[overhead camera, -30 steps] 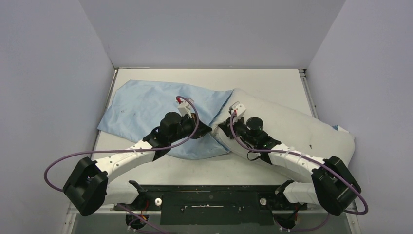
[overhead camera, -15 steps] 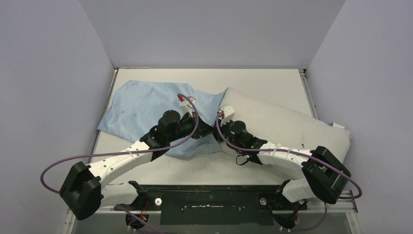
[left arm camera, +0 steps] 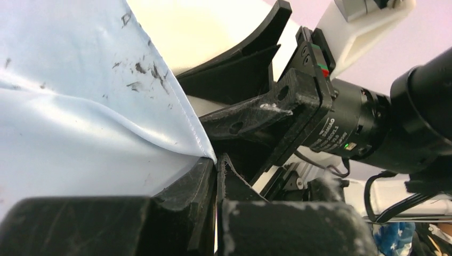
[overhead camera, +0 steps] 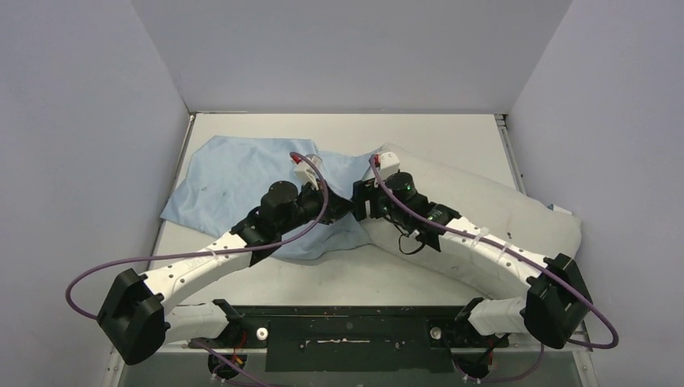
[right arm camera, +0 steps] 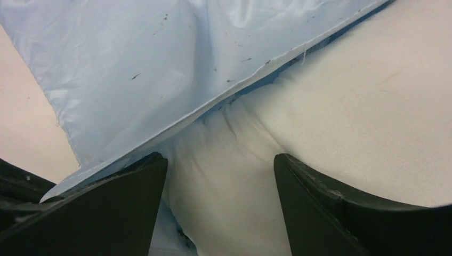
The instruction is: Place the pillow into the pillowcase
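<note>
Plump fuzzy white pillow (right arm camera: 346, 106) meets thin wrinkly blue pillowcase (right arm camera: 160, 53)

White-shelled arms (overhead camera: 198, 268), black joints (overhead camera: 133, 316), looping purple cables (overhead camera: 105, 264).

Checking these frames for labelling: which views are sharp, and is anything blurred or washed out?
Top external: evenly lit, sharp, only faint shadows. Left wrist: the left gripper is blurred up close, the pillowcase bright with sheen. Right wrist: the pillow looks nearly washed out; the right gripper is dark, soft-edged.

Soft even light, blurry close-ups
</note>
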You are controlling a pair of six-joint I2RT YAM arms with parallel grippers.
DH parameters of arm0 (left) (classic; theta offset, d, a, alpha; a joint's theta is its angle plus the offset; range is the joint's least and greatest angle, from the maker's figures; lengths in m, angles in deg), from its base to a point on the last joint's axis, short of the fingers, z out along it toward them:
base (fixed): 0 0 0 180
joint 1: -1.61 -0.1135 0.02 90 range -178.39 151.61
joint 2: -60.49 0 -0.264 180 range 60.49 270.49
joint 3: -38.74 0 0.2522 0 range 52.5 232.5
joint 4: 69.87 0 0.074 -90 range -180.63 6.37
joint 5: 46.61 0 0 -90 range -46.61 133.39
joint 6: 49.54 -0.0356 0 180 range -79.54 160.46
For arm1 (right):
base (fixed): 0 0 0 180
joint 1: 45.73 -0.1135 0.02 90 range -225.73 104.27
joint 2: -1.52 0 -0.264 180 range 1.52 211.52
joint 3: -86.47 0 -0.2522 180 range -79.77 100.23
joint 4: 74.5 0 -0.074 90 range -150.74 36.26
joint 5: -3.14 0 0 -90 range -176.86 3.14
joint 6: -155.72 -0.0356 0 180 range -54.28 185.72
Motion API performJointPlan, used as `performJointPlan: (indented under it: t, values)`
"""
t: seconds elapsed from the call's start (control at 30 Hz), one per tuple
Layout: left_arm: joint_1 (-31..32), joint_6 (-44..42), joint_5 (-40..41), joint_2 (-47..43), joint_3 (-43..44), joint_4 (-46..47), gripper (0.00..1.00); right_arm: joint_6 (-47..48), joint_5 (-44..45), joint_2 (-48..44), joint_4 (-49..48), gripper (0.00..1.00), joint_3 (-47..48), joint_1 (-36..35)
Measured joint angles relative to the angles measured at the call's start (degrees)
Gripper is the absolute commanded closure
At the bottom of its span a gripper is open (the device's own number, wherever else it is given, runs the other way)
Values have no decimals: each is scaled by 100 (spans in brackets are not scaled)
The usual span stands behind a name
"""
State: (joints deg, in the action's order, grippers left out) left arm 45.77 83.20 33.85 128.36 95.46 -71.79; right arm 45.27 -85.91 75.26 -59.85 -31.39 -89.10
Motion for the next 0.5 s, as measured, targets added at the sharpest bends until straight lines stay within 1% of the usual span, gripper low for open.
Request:
performJointPlan:
  t: [0.03, 0.07, 0.1, 0.2, 0.3, 0.4, 0.5]
  values:
    - [0, 0, 22, 15, 31, 61, 99, 92, -76, 0, 273, 17, 195, 103]
    - [0, -2, 39, 48, 83, 136, 93, 216, -164, 0, 538, 14, 387, 205]
    - [0, -7, 39, 90, 144, 205, 90, 350, -243, 2, 774, 12, 562, 317]
    - [17, -74, -37, 199, 264, 160, 88, 669, -404, 57, 1220, 5, 1102, 728]
    - [101, -151, -168, 363, 269, -142, 85, 942, -667, 205, 1346, 5, 1751, 1327]
    - [127, -219, -243, 448, 275, -376, 71, 1130, -1001, 306, 1445, 4, 2116, 1801]
    - [127, -315, -275, 485, 334, -544, 61, 1368, -1335, 474, 1617, 4, 2365, 2140]
